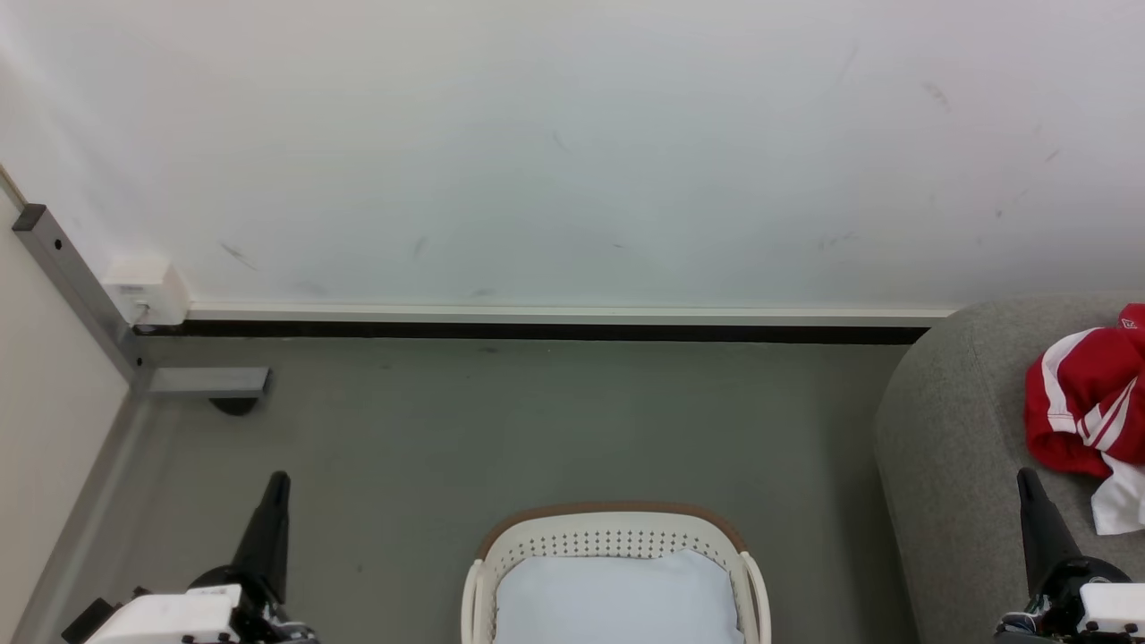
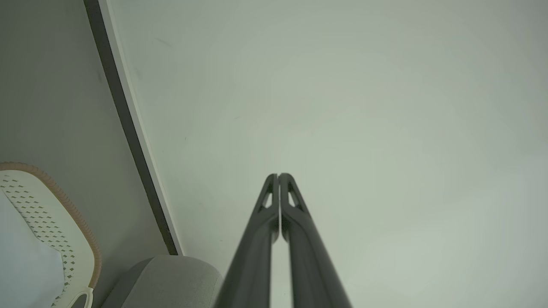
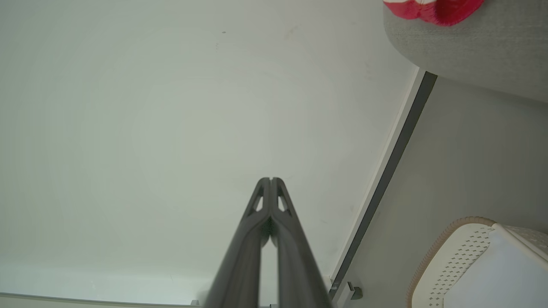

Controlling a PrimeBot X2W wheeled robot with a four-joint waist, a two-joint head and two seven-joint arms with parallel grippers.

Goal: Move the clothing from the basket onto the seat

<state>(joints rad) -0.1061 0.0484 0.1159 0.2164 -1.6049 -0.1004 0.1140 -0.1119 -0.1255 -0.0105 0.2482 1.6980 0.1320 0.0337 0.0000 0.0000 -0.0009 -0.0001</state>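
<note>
The clothing, a red bundle with white stripes and a white part, lies on the grey seat at the right edge; a bit of it shows on the seat in the right wrist view. The white basket with a brown rim stands at the bottom centre and holds a flat pale pad. My left gripper is shut and empty at the lower left, left of the basket. My right gripper is shut and empty over the seat's front, just below the clothing. Both point at the wall.
A white wall with a dark baseboard runs across the back. A grey metal bracket and a white socket box sit in the left corner. Grey floor lies between the basket and the wall.
</note>
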